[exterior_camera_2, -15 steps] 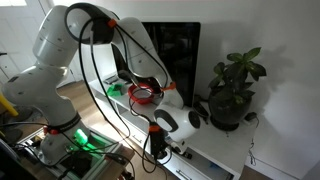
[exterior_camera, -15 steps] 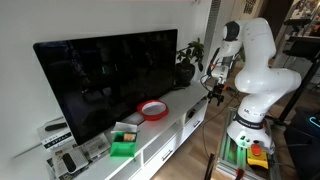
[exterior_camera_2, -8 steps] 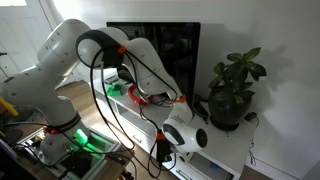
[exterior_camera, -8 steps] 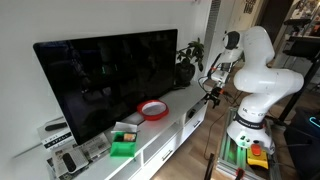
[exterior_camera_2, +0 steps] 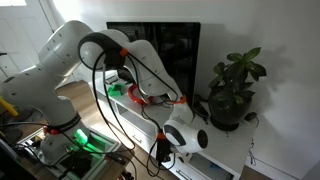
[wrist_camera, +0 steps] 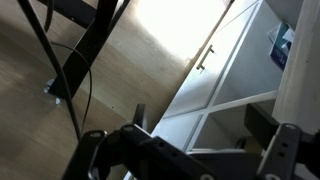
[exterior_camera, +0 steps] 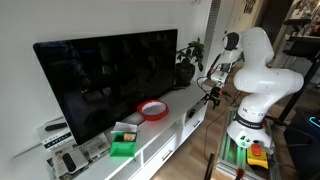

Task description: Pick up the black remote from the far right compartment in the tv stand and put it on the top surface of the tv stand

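The long white tv stand (exterior_camera: 165, 135) carries the big black TV in both exterior views. My gripper (exterior_camera: 213, 92) hangs off the stand's right end, in front of its face; it also shows low beside the stand in an exterior view (exterior_camera_2: 160, 150). In the wrist view my gripper (wrist_camera: 199, 118) is open and empty, jaws wide apart, facing the stand's white panelled front (wrist_camera: 215, 60) and a shadowed open compartment (wrist_camera: 240, 112). The top surface (exterior_camera: 185, 100) is bare near the right end. The black remote is visible at the stand's left end in an exterior view.
A red-rimmed round dish (exterior_camera: 152, 109) and a green box (exterior_camera: 122, 147) sit on the stand before the TV (exterior_camera: 110, 80). A potted plant (exterior_camera: 187, 62) stands at the right end, also seen in an exterior view (exterior_camera_2: 232, 95). Wood floor and cables (wrist_camera: 70, 80) lie below.
A second ago the arm stood higher; it has folded down and brought the gripper lower toward the stand's front. Only the arm has moved, slightly, over the last half second.
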Available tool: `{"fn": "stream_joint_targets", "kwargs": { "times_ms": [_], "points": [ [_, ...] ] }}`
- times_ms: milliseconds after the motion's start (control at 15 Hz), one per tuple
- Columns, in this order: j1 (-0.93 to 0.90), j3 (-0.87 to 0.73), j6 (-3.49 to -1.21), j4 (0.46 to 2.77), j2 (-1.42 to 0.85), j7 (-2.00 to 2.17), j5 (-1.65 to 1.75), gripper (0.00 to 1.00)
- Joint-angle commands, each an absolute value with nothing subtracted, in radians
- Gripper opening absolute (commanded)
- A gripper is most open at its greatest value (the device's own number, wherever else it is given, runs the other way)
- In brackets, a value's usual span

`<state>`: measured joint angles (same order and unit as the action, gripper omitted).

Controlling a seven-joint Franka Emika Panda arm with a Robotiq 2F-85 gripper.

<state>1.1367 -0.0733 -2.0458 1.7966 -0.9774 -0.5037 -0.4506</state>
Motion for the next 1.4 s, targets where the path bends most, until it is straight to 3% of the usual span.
{"fn": "stream_joint_targets", "kwargs": {
  "times_ms": [0,867,933,1333],
  "points": [
    [1.151,-0.08,-1.949,1.644,-1.112,-0.388,-0.426,1.0],
    [1.317,0.022,-1.732,1.127,-1.516,-0.364,-0.444,1.0],
    [1.287,-0.004,-1.805,1.249,-1.442,-0.388,-0.449,1.0],
    [1.305,0.018,-1.768,1.171,-1.491,-0.376,-0.434,1.0]
  ]
}}
